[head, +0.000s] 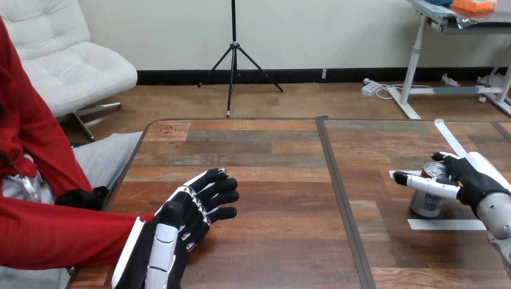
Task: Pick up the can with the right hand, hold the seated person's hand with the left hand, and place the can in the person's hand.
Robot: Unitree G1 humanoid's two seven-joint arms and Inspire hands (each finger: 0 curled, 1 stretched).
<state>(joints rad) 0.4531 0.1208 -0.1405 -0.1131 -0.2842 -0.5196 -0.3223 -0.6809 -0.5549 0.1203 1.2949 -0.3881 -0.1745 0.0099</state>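
Two robot hands are at work over the wooden surface (271, 180), which has a dark seam (337, 198) running from 12 toward 6 o'clock through its middle.

Head view: the can (428, 203) stands upright on the right half of the surface, at about 3 o'clock from the view's centre. Its base rests on the wood just above a white tape strip (446, 224) that lies at its 5 o'clock. A second, longer tape strip (449, 137) runs away at its 1 o'clock. The right hand (473, 180) reaches in from 4 o'clock, with its fingers (422, 182) spread open round the top of the can: one crosses the near side of the rim and another reaches behind it.

The left hand (158, 241) comes up from 7 o'clock and lies, white shells upward, over the end of the person's red sleeve (60, 235), which enters from 9 o'clock along the surface's left edge. Dark fingertips jut from it toward 2 o'clock, and these are its own, held well above the wood. The can is well apart from the left hand, across the seam.
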